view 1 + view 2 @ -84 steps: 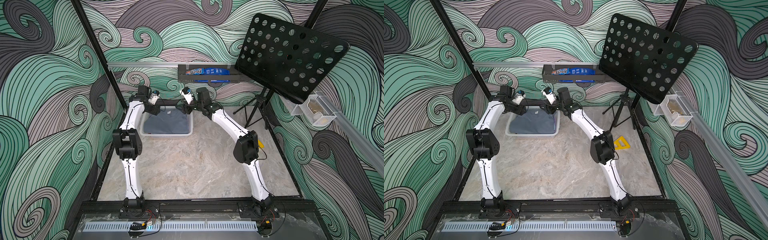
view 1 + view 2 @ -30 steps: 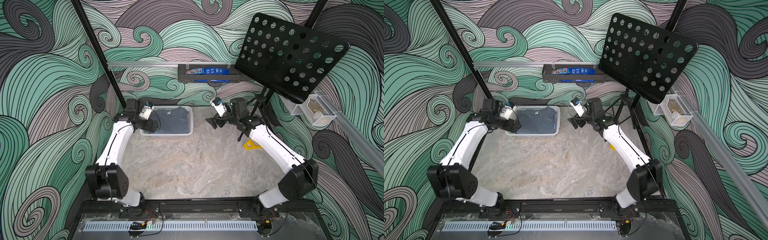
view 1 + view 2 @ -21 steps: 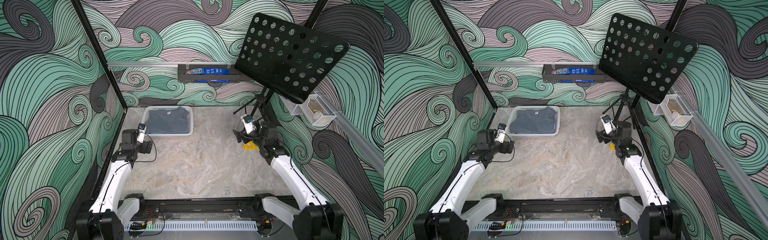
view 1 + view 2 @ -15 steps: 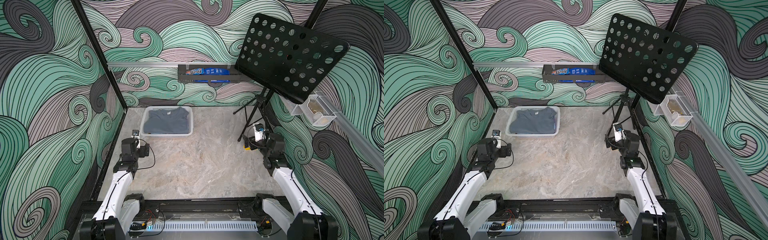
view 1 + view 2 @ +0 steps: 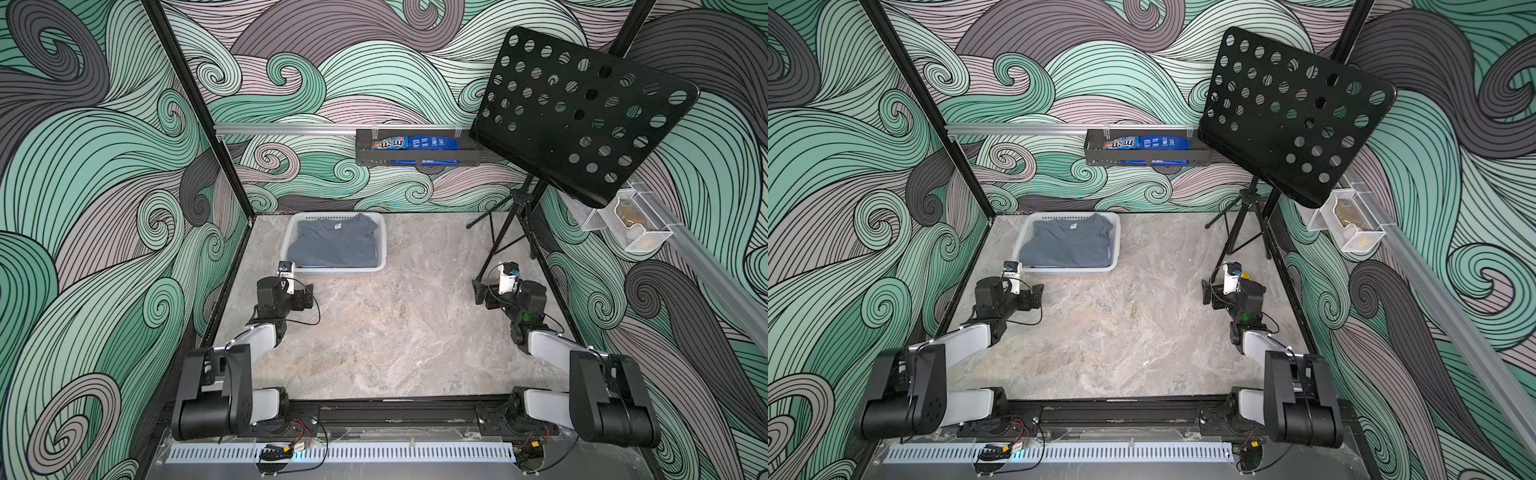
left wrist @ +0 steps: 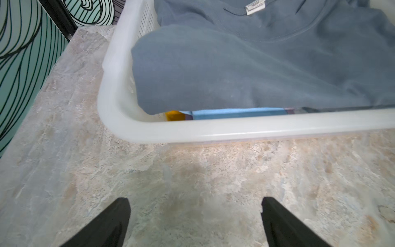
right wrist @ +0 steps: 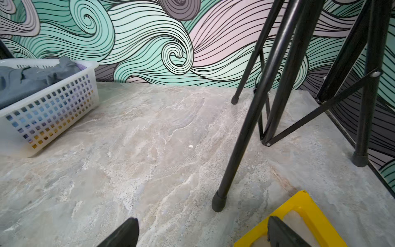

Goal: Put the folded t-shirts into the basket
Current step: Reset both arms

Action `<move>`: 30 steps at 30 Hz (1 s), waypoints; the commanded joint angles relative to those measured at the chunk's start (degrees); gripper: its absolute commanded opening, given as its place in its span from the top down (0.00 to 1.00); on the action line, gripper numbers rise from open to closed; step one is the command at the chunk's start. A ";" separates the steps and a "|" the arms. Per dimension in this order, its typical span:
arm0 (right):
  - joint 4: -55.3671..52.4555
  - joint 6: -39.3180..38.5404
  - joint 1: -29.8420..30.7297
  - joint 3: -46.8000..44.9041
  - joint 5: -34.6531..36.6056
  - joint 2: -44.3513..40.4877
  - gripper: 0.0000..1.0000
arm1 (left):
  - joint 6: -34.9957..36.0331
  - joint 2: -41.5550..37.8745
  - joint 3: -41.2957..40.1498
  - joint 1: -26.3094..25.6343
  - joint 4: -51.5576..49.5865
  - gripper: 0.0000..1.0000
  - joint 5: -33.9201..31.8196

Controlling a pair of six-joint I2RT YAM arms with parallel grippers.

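This is a robot test cell in a lab, not a lived-in room. Panels printed with green, lilac and grey swirling waves point(image 5: 104, 166) are held by black metal frame posts point(image 5: 195, 99) around a marble-patterned surface point(image 5: 395, 332). Along the lower edge of both top views a white-and-black left robot arm point(image 5: 253, 336) and a matching right robot arm point(image 5: 548, 345) sit on a black mounting rail point(image 5: 395, 409), with loose wiring point(image 5: 286, 448) and a white slotted cable duct point(image 5: 374, 453) beneath. Staged props fill the rest: a white perforated plastic basket point(image 5: 338, 270) at upper centre-left, a black wall shelf point(image 5: 415, 157) of snack packets point(image 5: 415, 143), a black perforated music stand point(image 5: 582, 112) at upper right, and a small wire-mesh holder point(image 5: 623, 226) on an aluminium rail point(image 5: 706, 266).
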 commanded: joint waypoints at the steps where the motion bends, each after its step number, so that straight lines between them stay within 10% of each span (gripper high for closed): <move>1: 17.87 0.76 2.96 -3.67 4.17 0.93 0.01 | -1.18 1.68 0.69 -0.98 10.80 0.01 -0.35; 14: 49.65 4.32 4.77 -9.02 2.40 16.88 0.01 | 2.91 12.28 -2.20 -7.90 25.63 0.01 -8.39; 19: 40.49 3.54 6.39 -4.86 6.31 16.15 0.01 | -2.65 11.36 1.68 -7.88 17.49 0.01 -18.44; 30: 40.23 3.26 6.54 -4.89 6.55 16.09 0.01 | -1.53 13.10 -0.06 -7.90 23.49 0.01 -18.21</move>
